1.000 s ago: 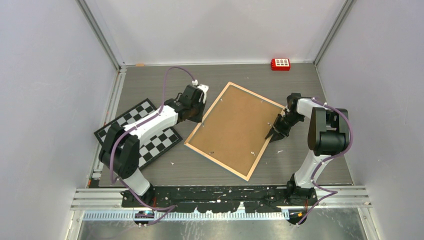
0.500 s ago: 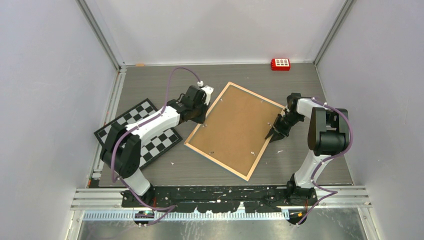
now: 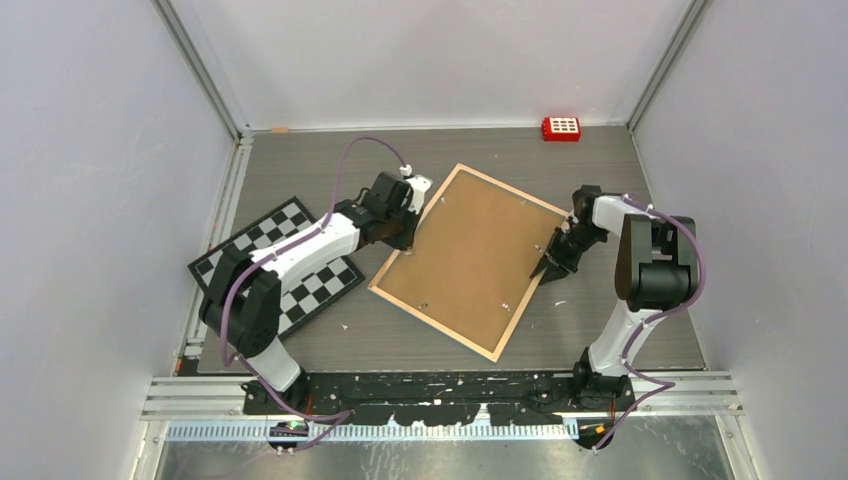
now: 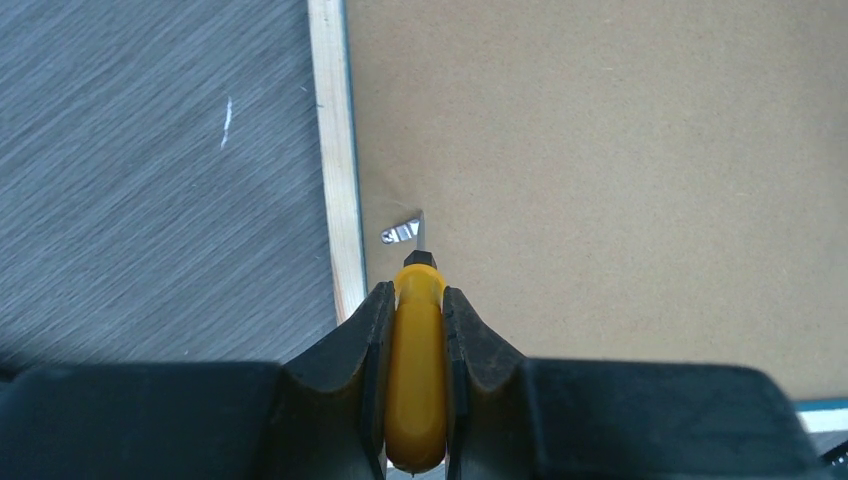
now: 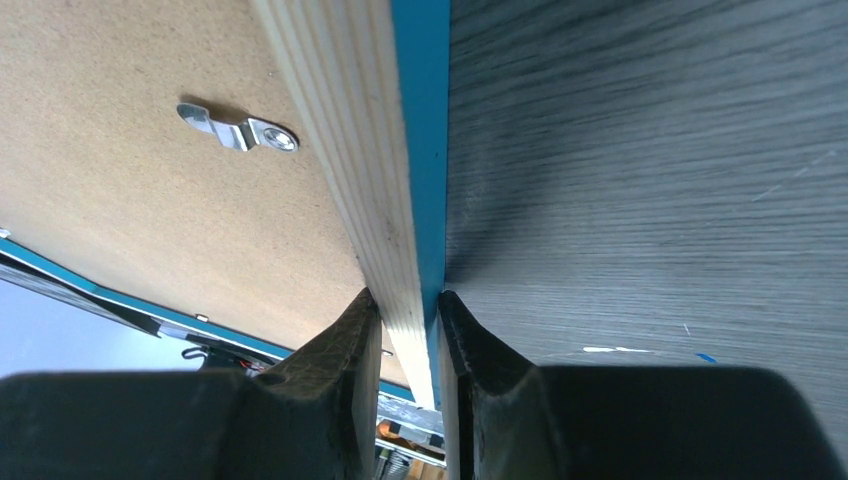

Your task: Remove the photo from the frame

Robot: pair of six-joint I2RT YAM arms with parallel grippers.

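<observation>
Frame [image 3: 470,258] lies face down on the table [image 3: 610,165], brown fibreboard back up, set at a slant between your two arms. Your left gripper [image 4: 415,300] is pinching a yellow-handled tool [image 4: 416,400] – its thin metal tip sits right at a small silver clip [image 4: 403,231], just inside the light wood edge on the frame's left side. Your right gripper [image 5: 408,305] is clamped on the opposite edge, with the layered wood and bright-blue rim squeezed between its fingers. A chequered board [image 3: 300,285] lies under your left arm, beside the frame – a red block [image 3: 561,128] sits at the table's far edge, well apart
</observation>
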